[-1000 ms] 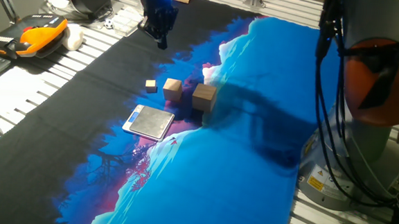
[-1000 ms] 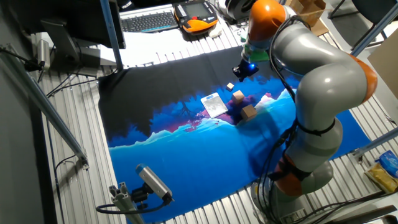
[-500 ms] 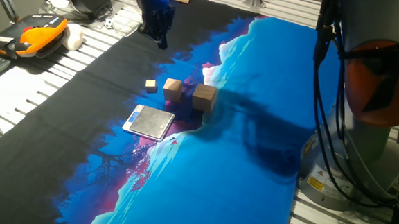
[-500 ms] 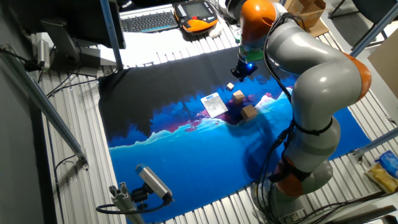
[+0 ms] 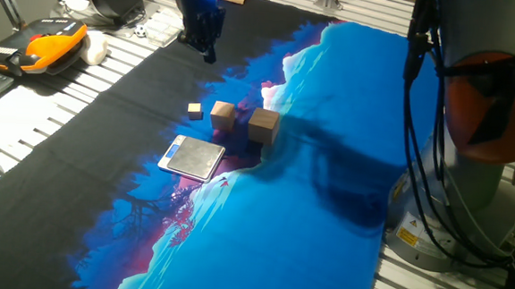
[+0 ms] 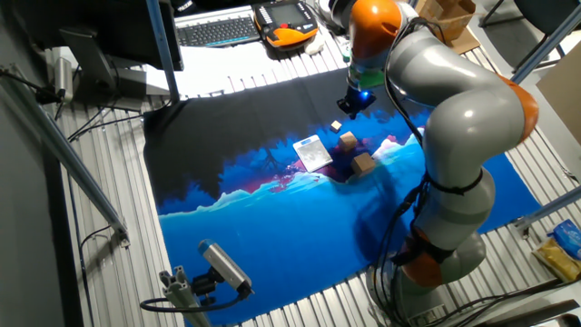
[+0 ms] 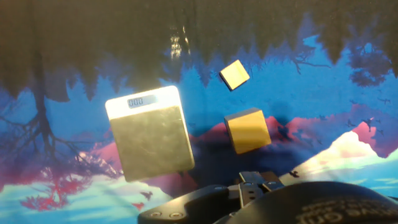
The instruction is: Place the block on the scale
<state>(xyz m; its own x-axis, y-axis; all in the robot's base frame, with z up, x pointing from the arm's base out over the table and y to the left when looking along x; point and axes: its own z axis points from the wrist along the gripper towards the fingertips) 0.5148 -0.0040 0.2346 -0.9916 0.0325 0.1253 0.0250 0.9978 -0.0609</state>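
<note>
The block is the largest wooden cube, resting on the blue mat just right of the scale, apart from it. It also shows in the other fixed view and the hand view. The scale shows a silvery plate and a lit display strip in the hand view and in the other fixed view. My gripper hangs above the mat's far black part, well beyond the block, holding nothing. Its fingers are too dark to tell open from shut. It also shows in the other fixed view.
A medium wooden cube and a tiny one lie beside the block, toward the black side. The medium cube shows in the hand view. An orange pendant and a keyboard sit off the mat. The robot base stands at the right.
The arm has shifted slightly over the last second, but the gripper has stayed about where it was. The cubes and the scale have not moved.
</note>
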